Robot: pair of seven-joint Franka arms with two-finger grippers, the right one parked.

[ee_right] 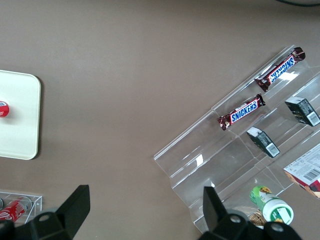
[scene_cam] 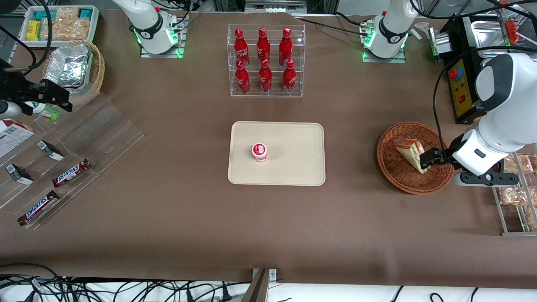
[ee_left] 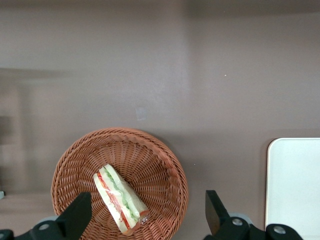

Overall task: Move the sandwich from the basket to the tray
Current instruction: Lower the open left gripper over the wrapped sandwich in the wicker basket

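The gripper [scene_cam: 432, 159], jaws spread wide with nothing between them, hangs above the basket [scene_cam: 394, 172] at the frame's right. The sandwich [scene_cam: 409, 152] lies inside it. The tray [scene_cam: 289, 167] sits mid-frame.

Even, bright overhead light, soft shadows. My gripper [scene_cam: 428, 160] hangs above the basket [scene_cam: 392, 170], fingers spread. Glare on foil packs [scene_cam: 67, 66] and acrylic rack [scene_cam: 266, 61]. Wrist view: table [ee_left: 150, 75] smeared, sandwich [ee_left: 120, 198] reasonably sharp.
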